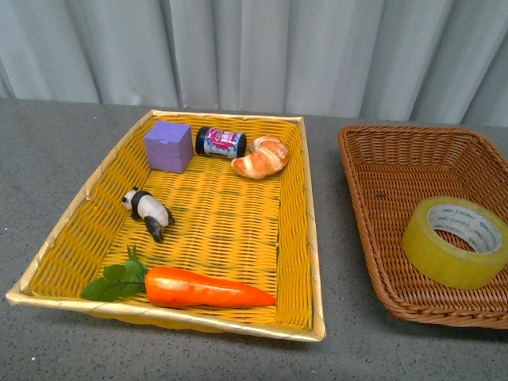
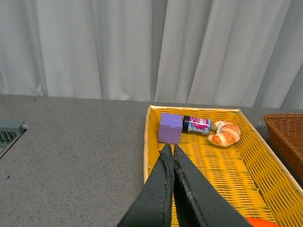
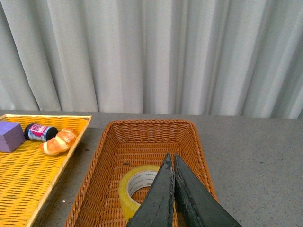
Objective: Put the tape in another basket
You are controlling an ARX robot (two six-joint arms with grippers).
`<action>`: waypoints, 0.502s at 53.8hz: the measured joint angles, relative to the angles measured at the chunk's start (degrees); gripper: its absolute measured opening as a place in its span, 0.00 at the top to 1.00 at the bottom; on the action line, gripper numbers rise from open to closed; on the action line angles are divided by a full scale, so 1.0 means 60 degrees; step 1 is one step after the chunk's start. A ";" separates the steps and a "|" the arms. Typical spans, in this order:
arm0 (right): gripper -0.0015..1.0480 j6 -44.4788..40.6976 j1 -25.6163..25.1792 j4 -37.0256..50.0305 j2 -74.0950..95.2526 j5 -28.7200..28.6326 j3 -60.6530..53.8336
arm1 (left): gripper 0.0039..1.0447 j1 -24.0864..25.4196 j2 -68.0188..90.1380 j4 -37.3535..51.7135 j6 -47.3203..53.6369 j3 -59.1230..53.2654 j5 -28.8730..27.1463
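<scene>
Tape [image 1: 455, 240] lay in the brown wicker basket [image 1: 373, 190], leaning on its sloping side, core hole facing up and toward the yellow tray [image 1: 298, 270]. It looked light and stiff with a slick outer face, best pinched across the wall through the core. Left hand [image 2: 170, 150] and right hand [image 3: 171, 158] were both closed and empty.

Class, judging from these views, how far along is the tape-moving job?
Done: nothing yet; the tape still lies inside the brown basket, apart from the yellow tray. In hand: nothing; the left gripper and right gripper are shut and empty. Left: grasp the tape and move it to the yellow tray.
</scene>
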 joint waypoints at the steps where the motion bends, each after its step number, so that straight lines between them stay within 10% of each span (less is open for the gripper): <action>1: 0.99 0.0004 0.0000 -0.0069 -0.0069 0.0004 0.0000 | 0.96 0.0000 -0.0073 -0.0055 0.0000 0.0000 0.0000; 27: 0.99 0.0000 0.0004 -0.2758 -0.2696 0.0000 0.0004 | 0.96 0.0000 -0.2714 -0.2863 0.0000 0.0004 -0.0004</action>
